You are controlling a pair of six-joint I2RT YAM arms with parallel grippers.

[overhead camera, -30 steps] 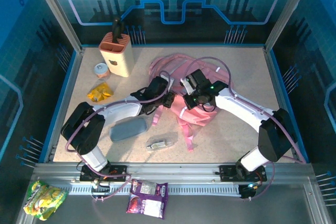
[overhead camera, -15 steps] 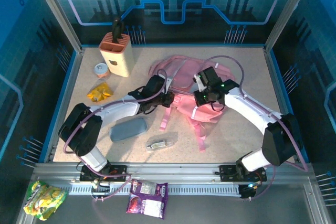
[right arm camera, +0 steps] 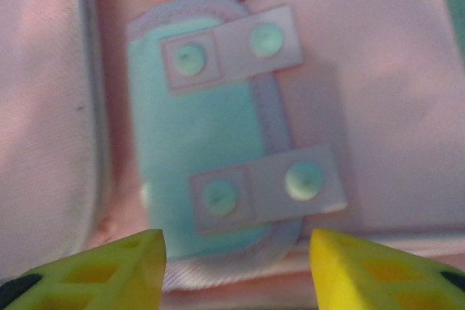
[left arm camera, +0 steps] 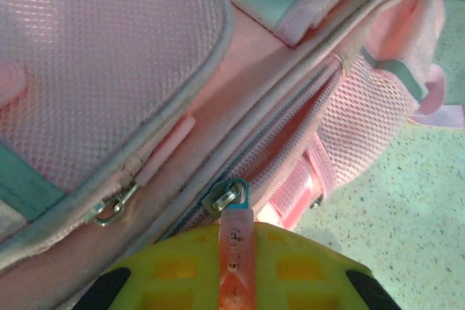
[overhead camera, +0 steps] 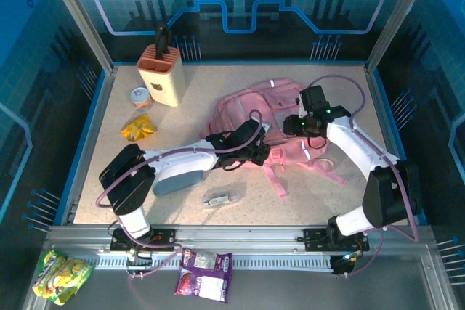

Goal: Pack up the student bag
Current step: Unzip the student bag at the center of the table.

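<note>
Lying across the table (overhead camera: 182, 99) was one pink student bag (overhead camera: 243, 107). Of two zipper pulls (left arm camera: 112, 208), the left gripper (left arm camera: 234, 274) pinched one pull's tab (left arm camera: 234, 241). The right gripper (right arm camera: 236, 259) hung spread above one teal patch (right arm camera: 196, 143).

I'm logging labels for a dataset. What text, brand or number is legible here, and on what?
No text is readable.
Orange-pink zipper pull tab on the large pink fabric backpack: embossed marks, blurred.
Purple foil snack packet: print too small.
Yellow-green snack packet: print too small.
</note>
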